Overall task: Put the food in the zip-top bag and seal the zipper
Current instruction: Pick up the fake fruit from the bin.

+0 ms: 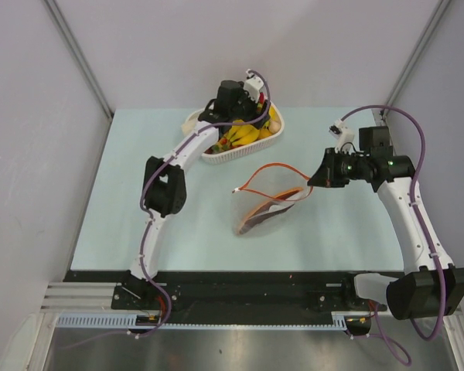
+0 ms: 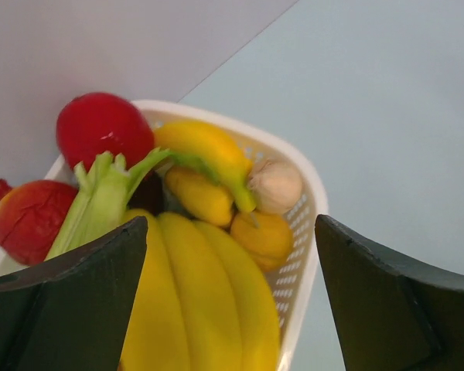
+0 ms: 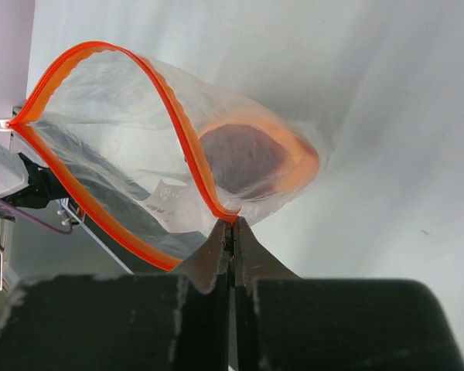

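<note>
Left claw: our left gripper (image 2: 230,232) hangs over the white basket (image 2: 308,202) at upper centre of the top view, fingers spread wide and gripping nothing.
Food left: banana bunch (image 2: 205,301) lies directly below, between the fingers, with red pieces (image 2: 100,127) behind it.
Bag: the zip-top bag (image 1: 264,207) at mid-frame holds one dark piece (image 3: 243,158), and its mouth gapes.
Right claw: our right gripper (image 3: 230,226), pressed together, pinches the zipper (image 3: 174,108) end.
Progress: we judge it early, with most food unbagged and sealing not yet done.
</note>
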Available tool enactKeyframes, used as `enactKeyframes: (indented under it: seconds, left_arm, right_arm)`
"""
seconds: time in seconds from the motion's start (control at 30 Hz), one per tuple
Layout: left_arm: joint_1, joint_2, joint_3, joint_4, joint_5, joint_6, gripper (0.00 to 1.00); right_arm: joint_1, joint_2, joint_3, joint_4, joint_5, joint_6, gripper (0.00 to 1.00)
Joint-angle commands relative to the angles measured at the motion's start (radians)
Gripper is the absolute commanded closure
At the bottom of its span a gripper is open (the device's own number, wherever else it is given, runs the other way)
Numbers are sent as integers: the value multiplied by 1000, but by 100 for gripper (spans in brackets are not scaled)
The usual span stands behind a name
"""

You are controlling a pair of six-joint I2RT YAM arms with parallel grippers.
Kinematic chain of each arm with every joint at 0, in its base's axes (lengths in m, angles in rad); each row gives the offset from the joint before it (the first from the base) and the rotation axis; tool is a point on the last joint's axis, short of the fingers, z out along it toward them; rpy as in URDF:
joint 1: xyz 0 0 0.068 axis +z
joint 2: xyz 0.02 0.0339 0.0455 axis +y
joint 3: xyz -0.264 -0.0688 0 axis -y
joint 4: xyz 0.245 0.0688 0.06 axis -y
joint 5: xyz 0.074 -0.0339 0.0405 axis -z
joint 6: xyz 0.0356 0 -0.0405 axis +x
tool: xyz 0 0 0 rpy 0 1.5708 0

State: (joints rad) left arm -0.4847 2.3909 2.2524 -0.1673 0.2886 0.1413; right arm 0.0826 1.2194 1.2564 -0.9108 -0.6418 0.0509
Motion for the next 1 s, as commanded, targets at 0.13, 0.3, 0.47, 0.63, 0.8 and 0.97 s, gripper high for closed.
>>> enactKeyframes:
  seconds: [0.13,0.3,0.47,0.63,0.8,0.97]
  left_arm:
    - [175,-189,-22,-161,148,174,5]
    - [230,-220,-25,-326,279,280,5]
    - [230,-223,-93,-353,311,248,5]
    - [229,-234,-163,-373,305,270,11]
    - [186,-205,-165,-308,229,205,7]
    - [150,-147,-154,-244,147,136,6]
  right_arm:
    - [-3,14,57,7,10,-25,100]
    - [-1,19,57,1,10,-28,100]
    - [0,28,57,12,5,-23,100]
    - [6,29,57,15,7,-19,100]
    - [11,37,57,20,7,-17,100]
    - [14,35,57,27,5,-13,100]
